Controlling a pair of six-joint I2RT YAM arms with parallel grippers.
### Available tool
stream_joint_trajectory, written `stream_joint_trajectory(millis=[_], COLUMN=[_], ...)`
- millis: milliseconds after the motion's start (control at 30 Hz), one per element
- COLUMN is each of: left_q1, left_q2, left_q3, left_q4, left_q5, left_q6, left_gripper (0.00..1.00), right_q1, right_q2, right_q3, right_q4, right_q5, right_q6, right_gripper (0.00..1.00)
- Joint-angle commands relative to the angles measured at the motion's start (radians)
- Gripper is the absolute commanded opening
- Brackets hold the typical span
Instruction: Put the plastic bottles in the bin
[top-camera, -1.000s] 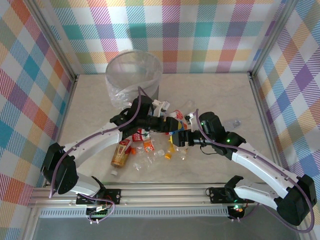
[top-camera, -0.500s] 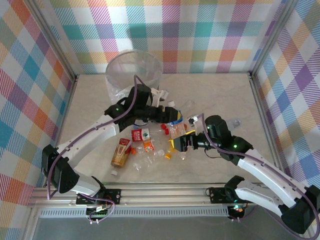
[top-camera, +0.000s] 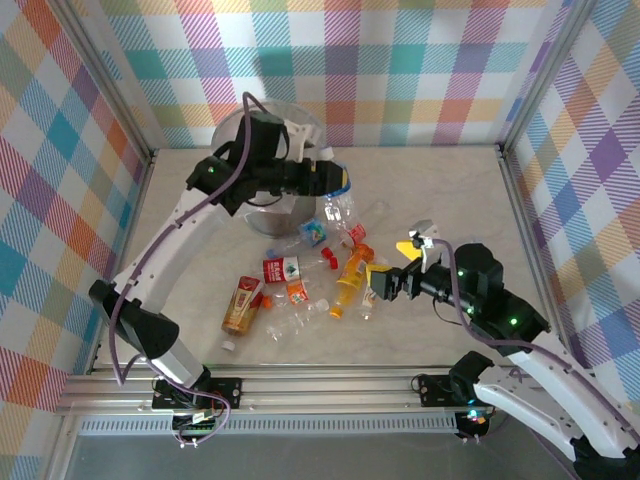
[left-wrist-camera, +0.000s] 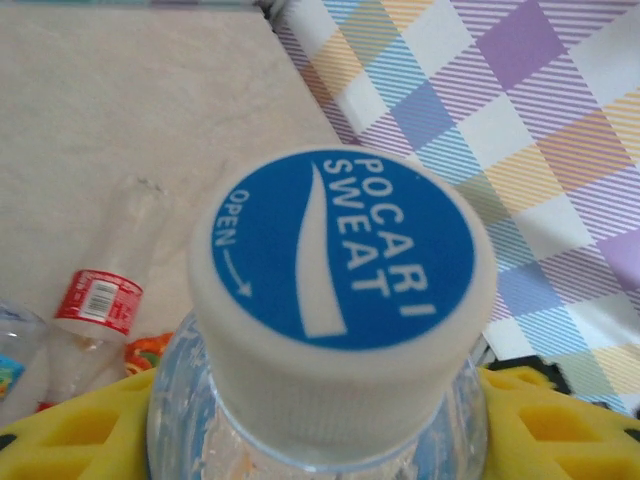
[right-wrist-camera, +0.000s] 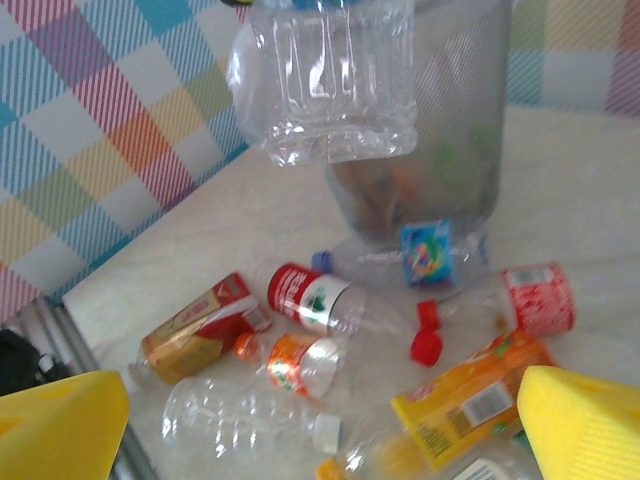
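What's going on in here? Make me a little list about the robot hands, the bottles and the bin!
Left gripper: shut just below the cap of a clear plastic bottle with a blue-and-white cap, holding it up in the air near the bin
Right gripper: open, empty, over the pile
Bin: round grey wastebasket with a clear bag liner, at the back of the pale marbled table
On the table: scattered bottles, among them an orange bottle and a brown bottle
Held bottle in bin: not yet
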Motion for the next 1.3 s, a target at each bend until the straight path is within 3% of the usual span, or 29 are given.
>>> stream_joint_trajectory(millis=[0,400,700,933,1267], left_q1=[0.040,0.225,0.386,0.411,0.402], left_q2=[0.052,0.204,0.232,0.268,0.363], left_q3=[0.114,0.424,0.445,0.489,0.486], left_q4=[-0.118,-0.217,-0.095,-0.160,-0.150], left_q5=[-0.012,-0.005,0.040,-0.032,0.045], left_q6=[0.045,0.034,-0.101,0.038,0.150], left_gripper=[0.59,0.60,0.60,0.61,0.62], right_q1=[-0.007,-0.007,-0.007,-0.007,-0.007], right_q2=[-0.031,-0.063,-0.042,-0.033,-0.015], right_q3=[0.051,0.088,0.079,0.089,0.108], right_q4=[0.041,0.066,0.057,0.036,0.016], right_q5=[0.074,0.133,0.118,0.097,0.114], right_q6=[-0.085,-0.179,-0.162,-0.167,-0.139], right_gripper=[1.00,1.00,1.00,1.00,1.00])
